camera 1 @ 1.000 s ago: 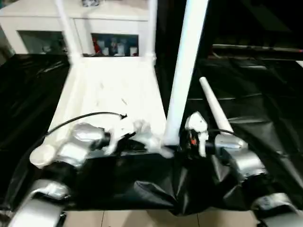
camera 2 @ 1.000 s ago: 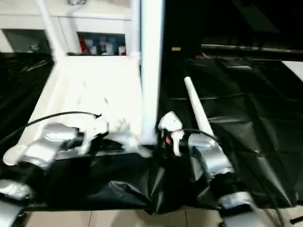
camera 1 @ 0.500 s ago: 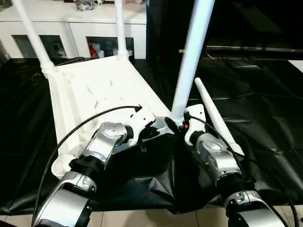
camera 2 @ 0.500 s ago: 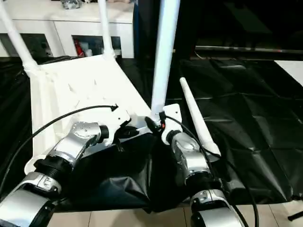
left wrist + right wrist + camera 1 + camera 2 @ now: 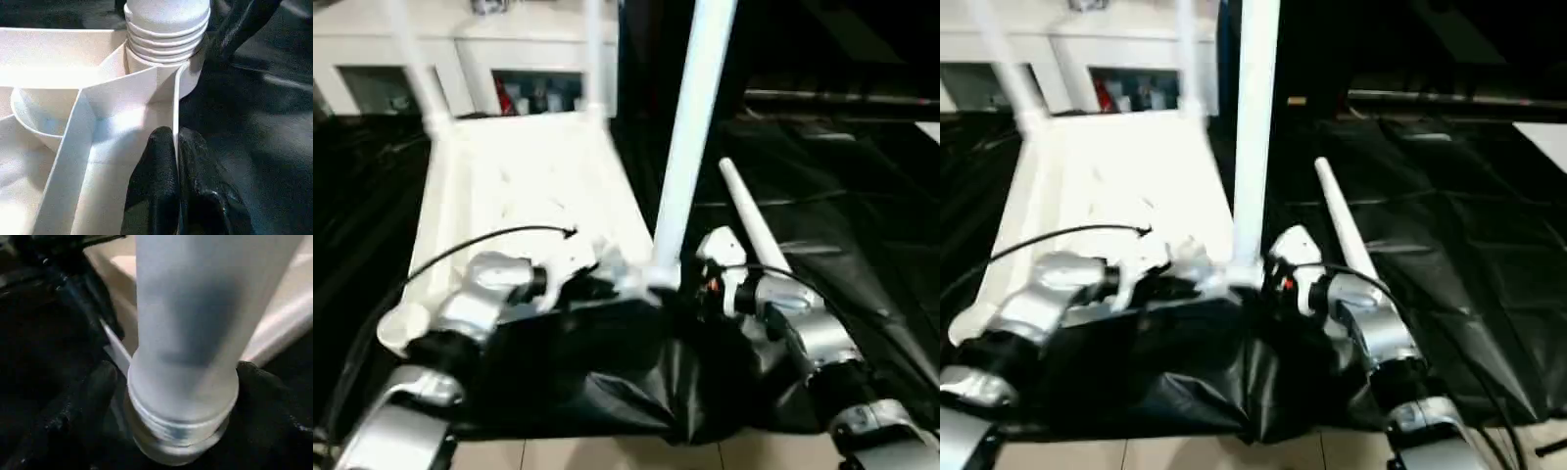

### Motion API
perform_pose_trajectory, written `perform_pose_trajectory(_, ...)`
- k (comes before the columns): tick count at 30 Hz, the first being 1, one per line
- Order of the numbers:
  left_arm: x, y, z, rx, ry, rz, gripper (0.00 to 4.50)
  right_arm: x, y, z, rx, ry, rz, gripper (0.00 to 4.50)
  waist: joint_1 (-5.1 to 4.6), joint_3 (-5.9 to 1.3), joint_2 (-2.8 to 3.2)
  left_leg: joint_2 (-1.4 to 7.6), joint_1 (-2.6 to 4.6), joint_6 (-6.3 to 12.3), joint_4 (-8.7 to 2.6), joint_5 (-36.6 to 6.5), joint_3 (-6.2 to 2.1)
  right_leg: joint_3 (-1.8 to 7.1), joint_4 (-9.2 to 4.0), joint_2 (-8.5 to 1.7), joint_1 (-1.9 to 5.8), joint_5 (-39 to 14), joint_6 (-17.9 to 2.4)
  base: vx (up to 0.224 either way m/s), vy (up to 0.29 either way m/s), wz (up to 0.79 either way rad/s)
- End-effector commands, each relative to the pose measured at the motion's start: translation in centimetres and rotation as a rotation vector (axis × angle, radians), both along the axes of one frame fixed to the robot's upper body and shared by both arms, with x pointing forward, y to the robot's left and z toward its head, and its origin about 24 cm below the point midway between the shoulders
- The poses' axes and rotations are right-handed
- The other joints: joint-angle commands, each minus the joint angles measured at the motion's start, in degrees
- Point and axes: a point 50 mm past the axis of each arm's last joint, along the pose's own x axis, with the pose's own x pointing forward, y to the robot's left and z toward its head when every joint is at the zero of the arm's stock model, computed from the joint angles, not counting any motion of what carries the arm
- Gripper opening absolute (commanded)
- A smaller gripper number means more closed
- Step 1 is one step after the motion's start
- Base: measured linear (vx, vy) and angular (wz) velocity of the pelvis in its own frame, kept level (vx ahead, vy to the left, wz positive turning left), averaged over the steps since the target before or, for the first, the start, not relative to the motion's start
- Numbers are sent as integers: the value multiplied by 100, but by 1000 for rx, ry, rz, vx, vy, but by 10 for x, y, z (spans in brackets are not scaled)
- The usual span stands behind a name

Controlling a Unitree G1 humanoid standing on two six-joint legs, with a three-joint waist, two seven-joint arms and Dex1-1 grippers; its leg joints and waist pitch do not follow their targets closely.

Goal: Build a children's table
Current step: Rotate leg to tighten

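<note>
Black plastic sheet (image 5: 862,245) spread over the work surface, wrinkled and shiny, hanging down over the near edge; pale floor (image 5: 607,455) visible below it. At the back on the left, white cabinet (image 5: 460,59) with glass doors and small coloured things behind the glass. Dark background on the right side of the room.

On the sheet, left of middle: white tabletop (image 5: 524,196) lying upside down, ribbed underside up, an open round socket (image 5: 401,326) at its near left corner.

Left arm bent inward from the lower left, silver forearm low over the sheet, a black cable arching over it. Left gripper (image 5: 175,161) closed tight on the thin edge wall of the tabletop, next to the near right corner, one black finger on each side of the wall.

Right arm coming in from the lower right, wrist turned toward the middle. Right gripper (image 5: 171,396) at the near right corner, fingers (image 5: 90,396) standing on both sides of the base of the upright leg; cannot tell whether pressing on it or only just beside it.

Count: one tabletop. Four legs: two far legs (image 5: 416,69) standing in the back corner sockets, one near leg (image 5: 690,137) upright in the near right socket with its threads partly above the socket, one loose leg (image 5: 754,220) lying on the sheet right of the tabletop. Two grippers.
</note>
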Motion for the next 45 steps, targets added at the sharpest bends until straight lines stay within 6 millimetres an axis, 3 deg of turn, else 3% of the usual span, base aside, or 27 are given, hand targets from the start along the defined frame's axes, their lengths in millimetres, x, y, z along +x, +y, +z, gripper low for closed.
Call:
perform_pose_trajectory(1, -8, -7, -4, -48, 47, -57, 0, -2, 1, 5, 7, -10, 51, 389, 28, -346, -46, 128, -40, 564, -309, -821, 52, 283, -308, -269, 376, -917, -1345, 0, 0, 0)
perform_pose_trajectory(6, -9, -5, -5, -47, 53, -61, 0, -4, 3, 3, 5, 13, 81, 389, 74, -337, -42, 131, -31, 514, -315, -866, 52, 286, -317, -282, 375, -1030, -1294, 0, 0, 0)
perform_pose_trajectory(7, -10, -5, -6, -46, 55, -59, 0, -5, 5, 1, 7, 21, 87, 363, 70, -330, -50, 126, -34, 491, -318, -892, 51, 285, -327, -281, 376, -1104, -1259, 0, 0, 0)
perform_pose_trajectory(11, -11, -4, -6, -49, 59, -57, 0, -5, 7, 1, 30, 37, 83, 351, 70, -334, -50, 124, -28, 459, -320, -867, 48, 289, -324, -278, 376, -1142, -1218, 0, 0, 0)
perform_pose_trajectory(13, -11, -4, -6, -48, 59, -54, 0, -4, 8, 1, 32, 36, 82, 318, 69, -332, -43, 124, -24, 446, -322, -898, 48, 286, -333, -278, 370, -1185, -1208, 0, 0, 0)
perform_pose_trajectory(20, -11, -4, -6, -53, 63, -48, 0, -4, 7, 0, 49, 47, 58, 279, 70, -344, -48, 114, -31, 464, -307, -800, 51, 288, -309, -268, 386, -1007, -1245, 0, 0, 0)
perform_pose_trajectory(22, -9, -6, -7, -55, 55, -27, 0, -3, 7, -3, 62, 65, 5, 275, 72, -349, -47, 115, -26, 465, -304, -779, 53, 290, -306, -270, 385, -994, -1246, 0, 0, 0)
perform_pose_trajectory(24, -2, -12, -10, -36, 20, 67, 0, 3, 8, -15, 72, 100, -173, 272, 47, -332, -52, 119, -21, 418, -317, -830, 49, 296, -322, -275, 362, -1099, -1232, 0, 0, 0)
perform_pose_trajectory(27, 6, -20, -13, -36, -2, 171, 0, 5, 12, -27, 56, 111, -319, 272, 5, -300, -67, 84, -10, 191, -340, -1138, 34, 280, -436, -290, 352, -2080, -890, 0, 0, 0)
perform_pose_trajectory(30, 15, -38, -15, -46, -14, 301, 0, 10, 20, -38, 49, 134, -539, 272, -29, -255, -83, 69, 24, 149, -356, -1374, 35, 271, -519, -281, 296, -2655, -689, 0, 0, 0)
perform_pose_trajectory(31, 18, -45, -15, -52, -24, 353, 0, 11, 25, -40, 53, 145, -599, 272, -42, -246, -83, 44, 61, 98, -353, -1598, 10, 241, -590, -301, 287, -3243, -475, 0, 0, 0)
perform_pose_trajectory(33, 22, -55, -15, -63, -33, 399, 0, 14, 33, -39, 65, 148, -661, 272, -57, -260, -73, 34, 82, 94, -350, -1654, -4, 225, -624, -290, 275, -3355, -379, 0, 0, 0)
perform_pose_trajectory(36, 22, -69, -13, -62, -69, 370, 0, 17, 48, -33, 76, 103, -642, 272, -61, -280, -50, 37, 49, 160, -360, -1588, -2, 235, -610, -278, 279, -3086, -382, 0, 0, 0)
perform_pose_trajectory(38, 21, -71, -13, -57, -64, 345, 0, 17, 52, -31, 76, 87, -622, 272, -50, -298, -64, 49, 17, 248, -366, -1470, 3, 253, -557, -274, 309, -2674, -504, 0, 0, 0)
perform_pose_trajectory(39, 20, -68, -12, -49, -71, 328, 0, 18, 53, -27, 102, 70, -601, 307, -46, -302, -56, 55, 13, 279, -367, -1422, 8, 258, -535, -274, 316, -2499, -572, 0, 0, 0)
perform_pose_trajectory(45, 15, -51, -12, -42, -66, 240, 0, 22, 38, -13, 168, 48, -501, 369, -45, -302, -58, 62, -9, 385, -369, -1403, 12, 259, -517, -278, 349, -2368, -700, 0, 0, 0)
